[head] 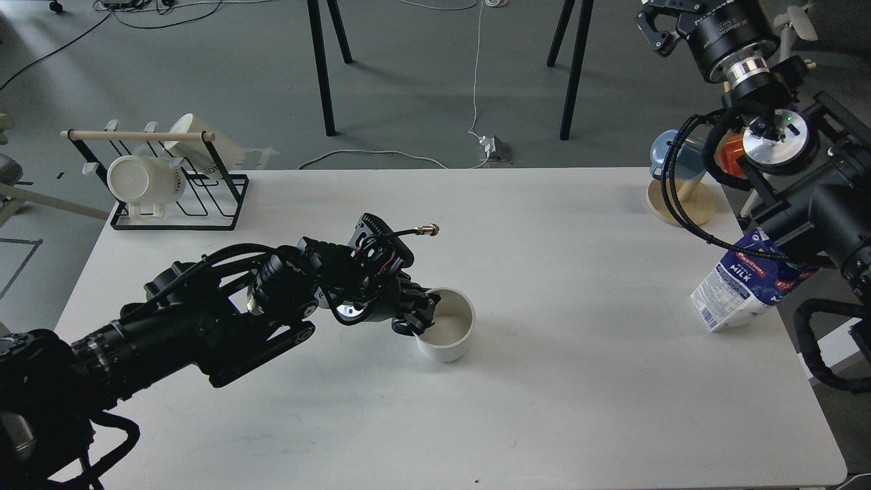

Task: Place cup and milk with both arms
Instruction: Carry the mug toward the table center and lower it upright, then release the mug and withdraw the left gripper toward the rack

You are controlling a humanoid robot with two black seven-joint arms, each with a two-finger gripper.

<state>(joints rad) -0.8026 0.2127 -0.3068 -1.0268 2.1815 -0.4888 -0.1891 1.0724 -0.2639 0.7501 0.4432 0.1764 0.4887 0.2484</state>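
My left arm's fingers (pixel 416 314) are at the near-left rim of the white cylindrical ceramic cup (pixel 446 332), which stands upright on the white desk (pixel 544 408), a little left of the desk's middle. The fingers are dark and bunched against the rim, so I cannot tell whether they have closed on it or only flank the wall. I judge that this step is the setting down and letting go of the cup. To do it well I want to open the fingers and back away so that the cup does not tip.

The dark blue and white gable-top milk carton (pixel 745 286) is far to the right of the cup, near the desk's right edge, tilted with its top leaning up under my right arm. My right gripper (pixel 656 30) is high above, well beyond the carton, and its two fingers look spread apart with nothing between them.

The cup's inside is plain off-white and looks empty. Far to the cup's left, a black wire rack (pixel 204 204) holds cream mugs (pixel 143 182) on their sides, showing their closed bottoms.
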